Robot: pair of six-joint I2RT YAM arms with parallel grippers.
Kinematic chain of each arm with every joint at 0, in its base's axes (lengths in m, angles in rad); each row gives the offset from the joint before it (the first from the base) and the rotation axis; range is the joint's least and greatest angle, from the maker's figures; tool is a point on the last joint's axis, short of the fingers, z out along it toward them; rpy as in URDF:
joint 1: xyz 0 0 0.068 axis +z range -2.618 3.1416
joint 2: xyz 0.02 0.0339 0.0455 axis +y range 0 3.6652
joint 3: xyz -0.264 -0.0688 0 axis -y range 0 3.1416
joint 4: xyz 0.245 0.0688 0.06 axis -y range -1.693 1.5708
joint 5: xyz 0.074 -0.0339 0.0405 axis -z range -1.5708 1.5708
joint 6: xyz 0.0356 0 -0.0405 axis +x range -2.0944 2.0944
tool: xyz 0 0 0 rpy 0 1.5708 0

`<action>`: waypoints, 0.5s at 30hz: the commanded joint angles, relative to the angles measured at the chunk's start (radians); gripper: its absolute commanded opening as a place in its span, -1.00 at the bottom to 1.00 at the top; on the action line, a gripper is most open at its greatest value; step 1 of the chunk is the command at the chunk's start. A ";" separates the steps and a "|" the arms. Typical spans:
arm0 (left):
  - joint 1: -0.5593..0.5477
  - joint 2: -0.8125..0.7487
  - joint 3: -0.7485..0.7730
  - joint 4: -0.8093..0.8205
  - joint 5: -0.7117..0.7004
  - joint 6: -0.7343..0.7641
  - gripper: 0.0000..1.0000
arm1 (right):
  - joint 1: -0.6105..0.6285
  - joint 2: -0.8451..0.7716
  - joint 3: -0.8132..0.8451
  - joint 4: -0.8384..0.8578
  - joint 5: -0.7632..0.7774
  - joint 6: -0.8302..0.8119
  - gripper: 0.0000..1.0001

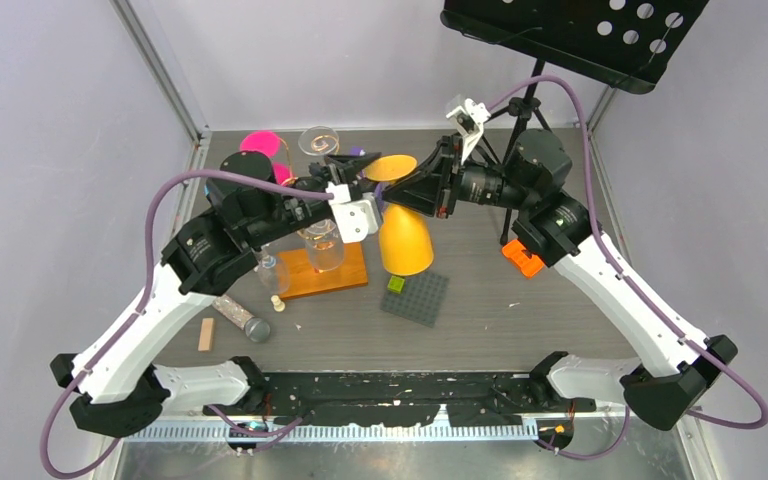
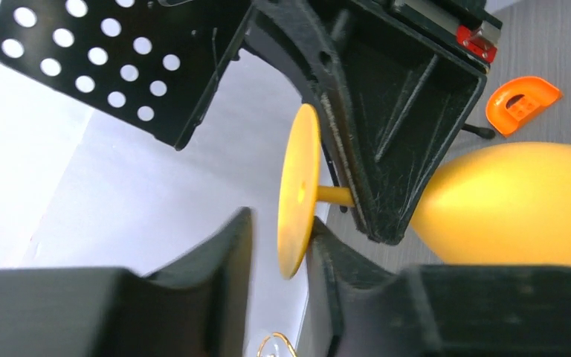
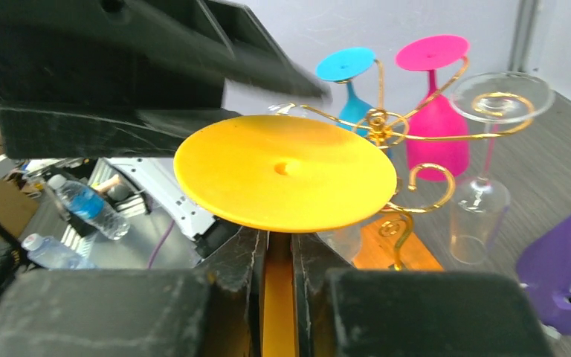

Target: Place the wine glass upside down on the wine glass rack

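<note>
A yellow wine glass (image 1: 404,243) hangs upside down, its foot (image 3: 286,175) on top. My right gripper (image 3: 279,253) is shut on its stem (image 2: 334,195), just under the foot. My left gripper (image 2: 279,253) is open; the foot's rim (image 2: 297,190) lies between its jaws, against one finger. Both grippers meet above the table middle, the left (image 1: 345,165) and the right (image 1: 412,190). The gold wire rack (image 3: 378,123) on its orange base (image 1: 345,275) stands just left of the glass. It holds a blue glass (image 3: 349,67), a pink glass (image 3: 435,111) and a clear glass (image 3: 491,134), all upside down.
A black music stand (image 1: 570,35) rises at the back right. A grey baseplate (image 1: 416,297) with a green brick (image 1: 396,284) lies in front of the yellow glass. An orange part (image 1: 523,258) is to the right. A small bottle (image 1: 272,272), a wooden block (image 1: 206,333) and a cylinder (image 1: 243,318) lie left.
</note>
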 commanded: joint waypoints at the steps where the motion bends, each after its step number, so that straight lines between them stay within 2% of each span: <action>1: 0.000 -0.065 -0.018 0.180 -0.052 -0.053 -0.22 | -0.044 -0.049 -0.051 0.145 0.045 0.033 -0.90; 4: 0.002 -0.079 -0.017 0.195 -0.118 -0.097 -0.07 | -0.098 -0.080 -0.102 0.247 0.063 0.062 -0.89; 7: 0.047 -0.081 0.018 0.173 -0.178 -0.229 0.01 | -0.165 -0.095 -0.100 0.242 0.105 0.035 -0.89; 10: 0.200 -0.086 0.052 0.113 -0.127 -0.432 0.01 | -0.205 -0.080 -0.083 0.208 0.135 -0.049 -0.89; 12: 0.295 -0.098 0.023 0.097 -0.075 -0.569 0.01 | -0.221 -0.054 -0.079 0.200 0.141 -0.113 -0.90; 15: 0.362 -0.121 -0.064 0.079 -0.098 -0.682 0.01 | -0.233 0.012 -0.076 0.209 0.126 -0.189 -0.90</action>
